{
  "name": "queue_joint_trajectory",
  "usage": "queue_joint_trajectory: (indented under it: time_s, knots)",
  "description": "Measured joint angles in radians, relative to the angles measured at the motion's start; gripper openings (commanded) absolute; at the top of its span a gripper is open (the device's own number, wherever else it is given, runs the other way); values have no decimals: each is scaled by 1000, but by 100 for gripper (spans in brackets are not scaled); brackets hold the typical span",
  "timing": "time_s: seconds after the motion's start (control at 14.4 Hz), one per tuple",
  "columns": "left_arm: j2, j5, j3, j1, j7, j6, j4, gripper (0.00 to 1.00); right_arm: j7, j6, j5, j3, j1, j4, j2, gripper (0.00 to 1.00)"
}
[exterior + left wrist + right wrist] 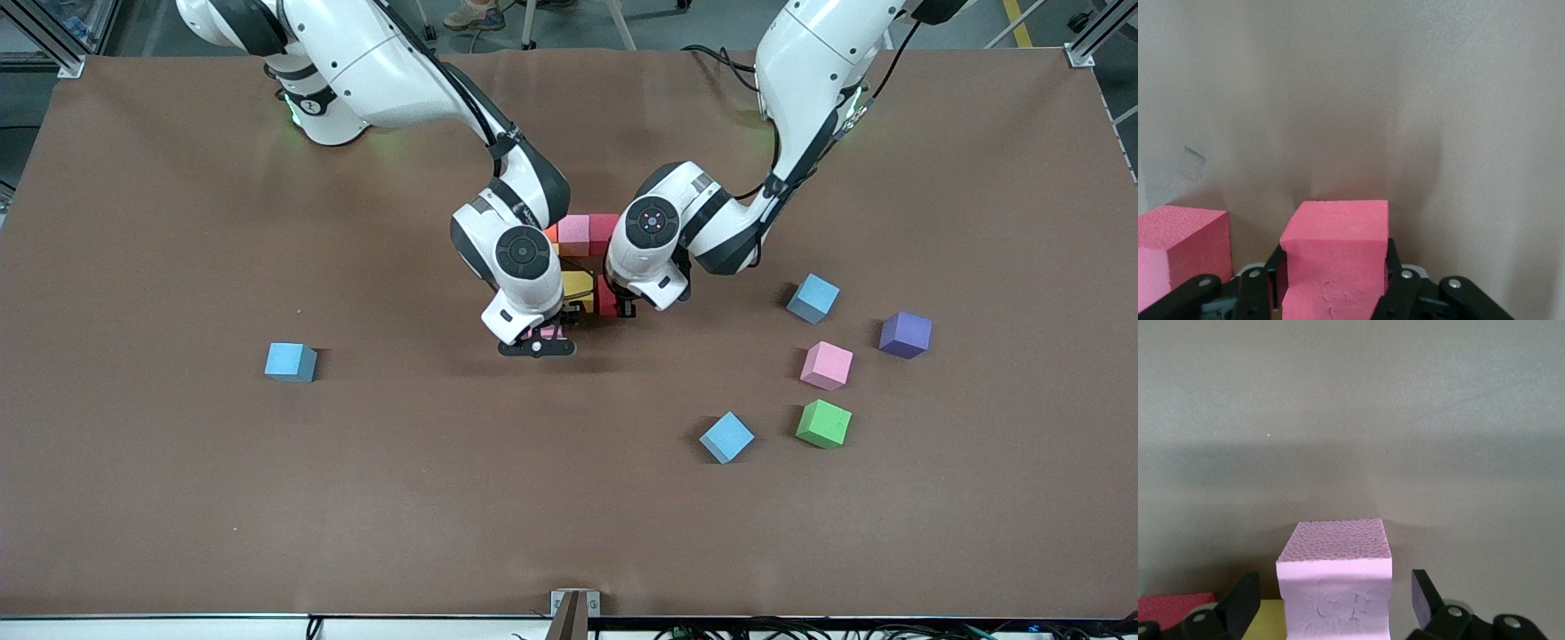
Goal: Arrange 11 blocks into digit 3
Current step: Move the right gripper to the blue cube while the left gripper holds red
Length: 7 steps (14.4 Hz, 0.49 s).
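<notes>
6 loose blocks [826,364] lie unplaced; the digit 3 [588,235] is roughly half built. Left gripper [1335,293] clenches a red block [1336,243]; right gripper [1335,603], jaws released, straddles a pink block [1336,577] beside it.

brown table [178,489], green cube [823,423] — purple block [905,334]

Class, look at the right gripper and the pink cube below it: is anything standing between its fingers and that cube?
Nothing visible does. The right gripper sits open around the small matte pink cube, one finger on each side with a gap showing and no other cube between.
</notes>
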Motion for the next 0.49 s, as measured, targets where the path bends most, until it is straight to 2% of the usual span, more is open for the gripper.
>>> queue_joint_trajectory:
  time_s: [0.28, 0.49]
  knots:
    - [1, 8, 0, -2, -1, 0, 1, 29, 1, -1, 0, -10, -29, 16, -16, 100]
    - [2, 24, 0, -6, -2, 0, 3, 30, 2, -60, 0, -17, -87, 18, -75, 100]
